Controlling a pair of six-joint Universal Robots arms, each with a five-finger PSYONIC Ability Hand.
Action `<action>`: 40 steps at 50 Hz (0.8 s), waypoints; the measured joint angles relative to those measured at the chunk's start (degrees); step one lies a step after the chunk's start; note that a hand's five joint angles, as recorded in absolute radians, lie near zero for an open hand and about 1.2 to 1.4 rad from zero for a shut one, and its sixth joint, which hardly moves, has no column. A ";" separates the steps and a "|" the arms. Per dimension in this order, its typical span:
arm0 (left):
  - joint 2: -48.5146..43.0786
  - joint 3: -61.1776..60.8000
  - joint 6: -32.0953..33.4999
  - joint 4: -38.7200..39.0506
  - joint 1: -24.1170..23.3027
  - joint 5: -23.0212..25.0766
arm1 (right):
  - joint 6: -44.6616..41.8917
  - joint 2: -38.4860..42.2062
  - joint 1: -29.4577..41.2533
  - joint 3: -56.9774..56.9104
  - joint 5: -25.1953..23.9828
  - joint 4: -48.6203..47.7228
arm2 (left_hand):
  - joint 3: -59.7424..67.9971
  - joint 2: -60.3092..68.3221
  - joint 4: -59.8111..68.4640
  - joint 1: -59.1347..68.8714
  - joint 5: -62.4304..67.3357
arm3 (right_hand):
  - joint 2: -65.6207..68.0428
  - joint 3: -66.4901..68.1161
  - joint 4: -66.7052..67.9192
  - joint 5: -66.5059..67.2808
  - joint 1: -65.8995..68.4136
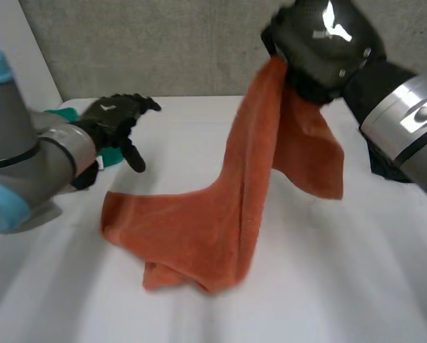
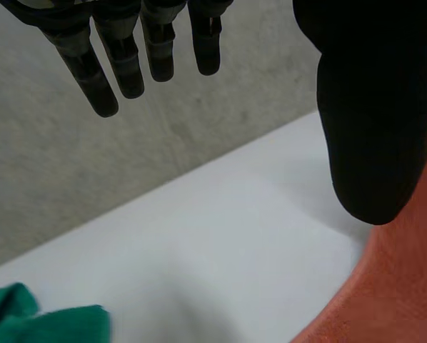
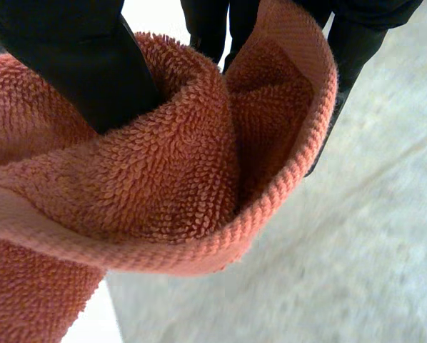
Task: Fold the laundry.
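An orange towel (image 1: 220, 214) hangs from my right hand (image 1: 324, 43), which is raised at the back right and shut on the towel's upper edge. In the right wrist view the thumb (image 3: 78, 57) and fingers pinch the bunched terry cloth (image 3: 163, 179). The towel's lower part lies crumpled on the white table (image 1: 328, 286). My left hand (image 1: 113, 121) hovers open at the left, just above and behind the towel's left corner, holding nothing. Its straight fingers (image 2: 121, 57) and thumb (image 2: 370, 128) are spread, with the orange towel (image 2: 392, 286) beside the thumb.
A green cloth (image 1: 110, 157) lies on the table under and behind my left hand, seen also as a green cloth (image 2: 42, 321) in the left wrist view. A grey wall (image 1: 163, 43) runs behind the table. A dark object (image 1: 385, 164) sits at the right edge.
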 measured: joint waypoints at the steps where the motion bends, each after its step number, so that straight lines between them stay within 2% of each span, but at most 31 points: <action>1: -2.02 1.36 0.03 -0.58 -0.46 0.59 | 1.82 -1.28 0.19 -0.10 -0.55 -0.76 | 0.00 0.00 -0.05 0.00 0.00 | 0.00 0.00 0.00 0.00 0.00; 9: -12.24 6.03 0.47 -2.55 -5.32 4.02 | 11.71 -5.83 0.41 -1.56 -2.86 -4.47 | 0.00 0.00 -0.17 0.00 0.00 | 0.00 0.00 0.01 0.00 0.00; 15: -17.68 6.65 0.71 -2.74 -9.44 3.98 | 17.06 -6.29 -0.96 -3.18 -3.42 -5.23 | 0.97 1.08 1.12 1.42 1.56 | 0.00 0.00 0.02 0.00 0.00; 16: -18.18 6.69 0.72 -2.70 -9.88 3.75 | 17.63 -6.25 -1.15 -3.33 -3.46 -5.24 | 4.17 4.46 4.58 5.56 5.14 | 0.00 0.00 0.02 0.00 0.00; 17: -18.65 6.75 0.74 -2.60 -10.33 3.41 | 18.34 -6.16 -1.40 -3.49 -3.50 -5.22 | 12.91 14.52 13.49 15.57 13.90 | 0.00 0.00 0.02 0.00 0.00; 18: -19.06 6.88 0.77 -2.36 -10.73 2.83 | 19.11 -5.93 -1.71 -3.66 -3.54 -5.19 | 26.02 27.66 26.78 30.86 26.76 | 0.00 0.00 0.02 0.00 0.00; 19: -19.20 7.07 0.80 -1.98 -10.90 2.05 | 19.54 -5.62 -1.96 -3.74 -3.52 -5.15 | 26.02 27.66 26.78 30.86 26.76 | 0.00 0.00 0.02 0.00 0.00; 20: -19.11 7.39 0.84 -1.34 -10.86 0.78 | 19.94 -4.91 -2.38 -3.81 -3.47 -5.07 | 48.45 49.28 49.52 52.76 48.72 | 0.00 0.00 0.02 0.00 0.00; 22: -18.49 7.92 1.01 -0.11 -10.36 -1.71 | 19.94 -3.54 -3.06 -3.96 -3.32 -4.84 | 53.12 53.84 54.40 53.17 51.27 | 0.00 0.00 0.02 0.00 0.00; 28: -13.76 9.73 3.28 5.75 -7.10 -9.83 | 16.07 3.80 -5.78 -5.77 -2.56 -2.33 | 53.58 54.25 54.95 53.18 51.27 | 0.00 0.00 0.03 0.00 0.00; 35: -5.24 10.22 6.15 18.18 -3.74 -11.20 | 7.36 14.15 -7.35 -13.36 3.73 2.04 | 53.58 54.29 54.97 53.17 51.27 | 0.00 0.25 0.10 0.00 0.00; 39: 1.48 7.35 6.76 29.93 -2.87 -10.72 | 2.65 19.87 -6.43 -20.11 12.46 1.93 | 53.82 54.46 54.98 53.18 51.27 | 0.00 0.25 0.13 0.00 0.00; 40: 2.65 6.30 6.79 31.69 -2.90 -10.79 | 2.49 20.16 -6.35 -20.45 12.97 1.66 | 53.82 54.46 54.98 53.18 51.27 | 0.00 0.25 0.13 0.00 0.00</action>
